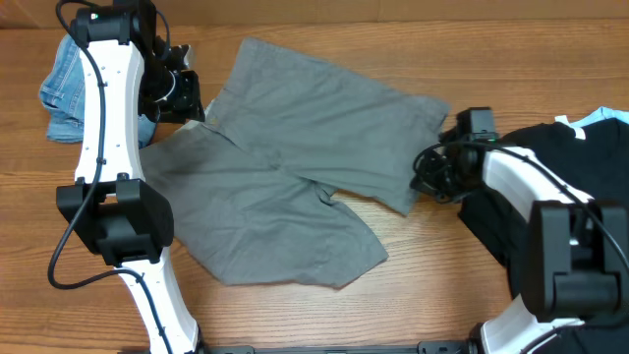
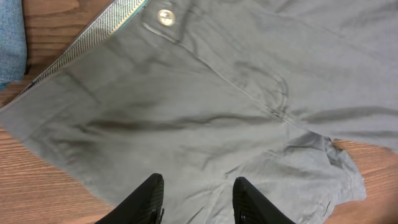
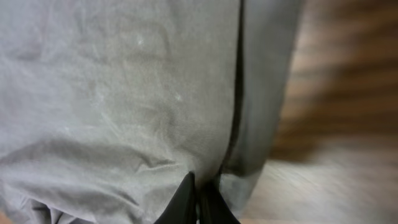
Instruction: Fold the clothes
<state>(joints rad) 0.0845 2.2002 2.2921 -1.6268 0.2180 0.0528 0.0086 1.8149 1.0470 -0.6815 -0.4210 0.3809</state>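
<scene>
The shorts lie spread in the middle of the wooden table, one grey-olive leg reaching toward the far side and the other toward the near edge. The left arm crosses over their left side in the overhead view and hides part of the waistband there.

From the left wrist, the waistband shows its pale lining turned up along the edge, with a light button just inside it. The left gripper hangs above the cloth with its two dark fingers spread, and only flat fabric shows in the gap between them. The bases of the fingers are cut off by the bottom of the picture.

The right gripper is at the right edge of the far leg. Its fingers are pressed together and pinch a puckered fold of the cloth beside a seam. That view is blurred, so how much cloth is caught cannot be made out.

A light-blue denim garment lies at the far left, partly behind the left arm. A black T-shirt lies at the right, partly covered by the right arm and cut off by the frame.
</scene>
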